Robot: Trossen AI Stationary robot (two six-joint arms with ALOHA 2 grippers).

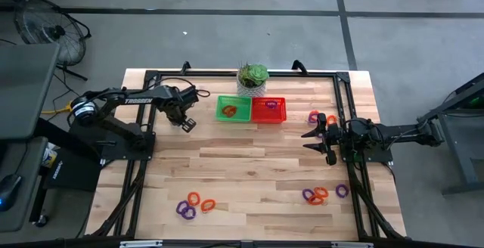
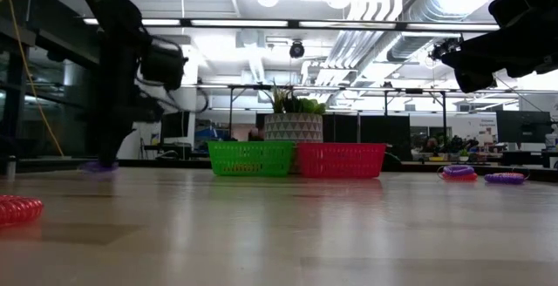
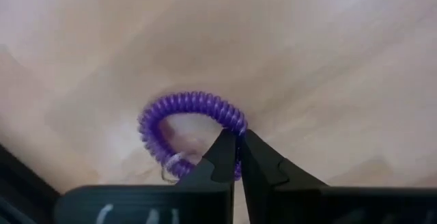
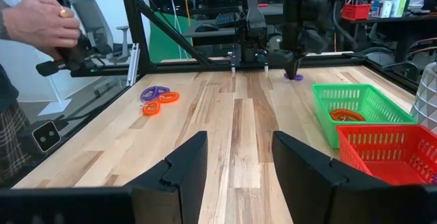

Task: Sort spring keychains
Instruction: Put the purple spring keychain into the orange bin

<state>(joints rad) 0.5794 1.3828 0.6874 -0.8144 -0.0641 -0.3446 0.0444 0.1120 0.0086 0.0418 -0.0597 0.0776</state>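
My left gripper (image 1: 186, 122) stands at the table's far left, left of the green basket (image 1: 233, 110). It points down and is shut on a purple spring keychain (image 3: 188, 121), which also shows in the right wrist view (image 4: 295, 77). My right gripper (image 1: 316, 143) is open and empty at the right, clear of the table. Orange and purple keychains lie on the table in groups: near front left (image 1: 195, 204), front right (image 1: 321, 195), and far right (image 1: 321, 117). An orange keychain (image 4: 347, 115) lies in the green basket. My left gripper pinches the purple keychain's coil (image 3: 238, 126) between its two fingertips, at one spot on the loop. The fingers come from above, pointing down. The rest of the loop spreads flat just at the tabletop; whether it is lifted clear I cannot tell.
A red basket (image 1: 268, 110) stands right of the green one, with a potted plant (image 1: 252, 77) behind them. A black frame (image 1: 344, 89) runs around the table's edges. A person's hand (image 4: 41, 19) holds a device beyond the table's front side.
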